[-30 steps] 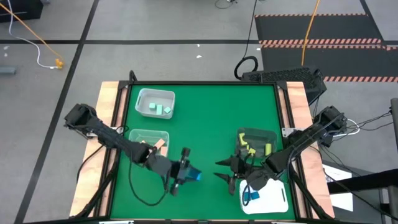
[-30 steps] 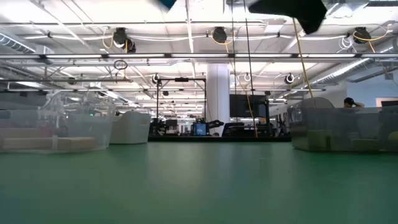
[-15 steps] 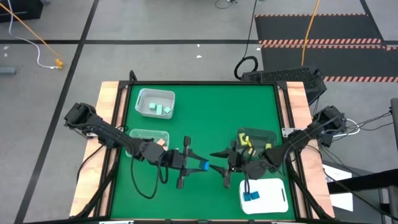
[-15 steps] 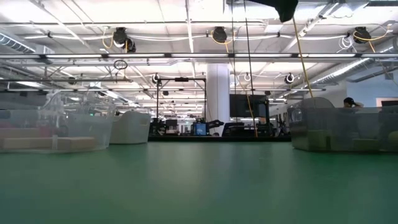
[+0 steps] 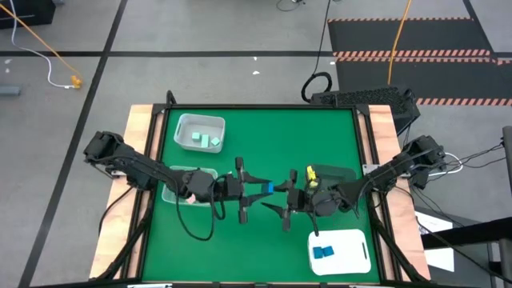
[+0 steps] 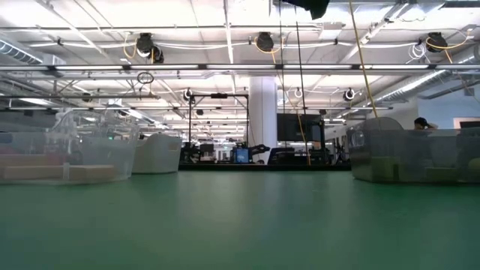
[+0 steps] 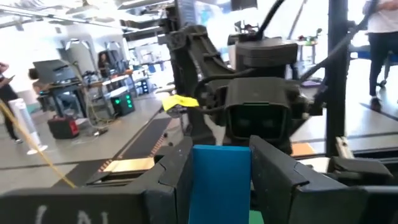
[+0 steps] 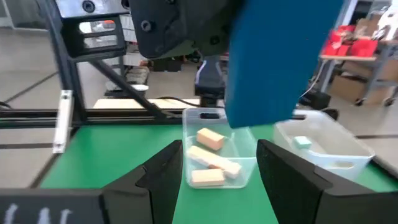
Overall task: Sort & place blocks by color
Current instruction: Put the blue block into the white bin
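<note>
Over the middle of the green table, my left gripper [image 5: 254, 190] is shut on a blue block [image 5: 265, 189], which fills the gap between its fingers in the left wrist view [image 7: 221, 171]. My right gripper [image 5: 277, 202] faces it from the table's right, open, with nothing between its fingers [image 8: 217, 171]. In the right wrist view the blue block [image 8: 280, 56] hangs close in front of and above those fingers. More blue blocks [image 5: 322, 252] lie flat on the white tray [image 5: 352, 244]. My left gripper pinches the blue block between its two fingers [image 7: 171, 180], one on each of two opposite sides [image 7: 198, 180]. The fingers lie about level, coming from the table's left. The block juts past the fingertips toward the right gripper, lifted clear of the table.
A clear bin with mint green blocks [image 5: 200, 132] stands at the far left. A bin with salmon blocks [image 8: 211, 155] sits under my left arm. A bin with yellow blocks [image 5: 330, 178] stands at the right, behind my right arm. The table's near middle is bare green.
Both grippers have risen, tipped further up to about level, and swung toward the table's far edge and toward each other. The left one has carried the blue block along, clear of the table. The right one has left the white tray, uncovering its blue blocks.
</note>
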{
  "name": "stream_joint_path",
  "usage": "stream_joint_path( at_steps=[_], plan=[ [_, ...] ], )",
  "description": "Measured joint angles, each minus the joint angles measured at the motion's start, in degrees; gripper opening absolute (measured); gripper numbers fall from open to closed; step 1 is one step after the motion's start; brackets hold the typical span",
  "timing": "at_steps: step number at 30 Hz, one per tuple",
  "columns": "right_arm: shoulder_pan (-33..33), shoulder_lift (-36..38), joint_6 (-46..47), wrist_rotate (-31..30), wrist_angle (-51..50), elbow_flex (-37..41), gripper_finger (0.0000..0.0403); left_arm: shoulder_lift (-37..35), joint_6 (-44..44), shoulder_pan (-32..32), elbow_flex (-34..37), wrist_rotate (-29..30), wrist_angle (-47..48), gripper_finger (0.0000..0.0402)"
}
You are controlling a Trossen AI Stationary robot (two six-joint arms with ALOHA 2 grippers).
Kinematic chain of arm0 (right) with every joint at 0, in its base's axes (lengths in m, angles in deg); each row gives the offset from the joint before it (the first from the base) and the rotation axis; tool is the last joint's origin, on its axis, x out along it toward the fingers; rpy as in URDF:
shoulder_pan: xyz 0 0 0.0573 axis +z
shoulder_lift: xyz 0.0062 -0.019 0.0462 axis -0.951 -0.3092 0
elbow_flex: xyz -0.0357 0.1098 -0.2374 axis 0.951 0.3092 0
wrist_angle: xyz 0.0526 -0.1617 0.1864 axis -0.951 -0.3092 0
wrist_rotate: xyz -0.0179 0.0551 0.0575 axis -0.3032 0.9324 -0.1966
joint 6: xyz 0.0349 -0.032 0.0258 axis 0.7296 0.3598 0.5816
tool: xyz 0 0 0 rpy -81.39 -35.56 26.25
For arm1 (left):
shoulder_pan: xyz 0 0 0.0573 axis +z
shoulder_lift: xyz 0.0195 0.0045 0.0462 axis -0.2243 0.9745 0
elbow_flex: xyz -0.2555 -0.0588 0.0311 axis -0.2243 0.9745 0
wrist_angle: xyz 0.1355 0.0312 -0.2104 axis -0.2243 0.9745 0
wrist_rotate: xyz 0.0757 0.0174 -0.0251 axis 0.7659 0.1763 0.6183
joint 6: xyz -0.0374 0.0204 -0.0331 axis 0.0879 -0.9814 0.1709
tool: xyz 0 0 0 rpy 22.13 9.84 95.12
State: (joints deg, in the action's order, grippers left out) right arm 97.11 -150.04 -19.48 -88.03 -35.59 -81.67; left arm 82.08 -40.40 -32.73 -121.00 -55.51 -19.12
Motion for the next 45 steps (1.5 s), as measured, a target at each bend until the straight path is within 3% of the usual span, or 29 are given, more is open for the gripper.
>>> stream_joint_path(
  at_steps=[10, 26, 29, 33, 38, 45],
  plan=[
    [-5.54, -0.01, -2.34, 0.19, 2.23, 0.0, 0.0197, 0.0, -0.46, 1.62, -0.04, 0.11, 0.44, 0.0127],
    [-6.03, 0.03, -1.84, 3.19, 7.79, -0.02, 0.0196, 0.02, 1.42, 3.8, -0.09, -2.49, 2.76, 0.0127],
    [-6.05, 0.03, -1.35, 3.17, 7.89, -0.02, 0.0181, 0.02, 1.41, 3.8, -0.09, -2.49, 2.76, 0.0127],
    [-6.03, 0.03, -0.41, 3.21, 7.82, -0.02, 0.012, 0.02, 1.54, 3.78, -0.09, -2.33, 2.73, 0.0131],
    [-6.03, 0.03, 3.16, 3.08, 7.75, -0.02, 0.0115, 0.02, 2.75, 3.82, -0.09, -2.56, 2.59, 0.0172],
    [-6.03, 6.37, 10.36, 3.09, -8.47, -0.02, 0.0115, 0.0, 4.49, 3.78, -0.09, -1.09, 2.59, 0.0194]
  ],
)
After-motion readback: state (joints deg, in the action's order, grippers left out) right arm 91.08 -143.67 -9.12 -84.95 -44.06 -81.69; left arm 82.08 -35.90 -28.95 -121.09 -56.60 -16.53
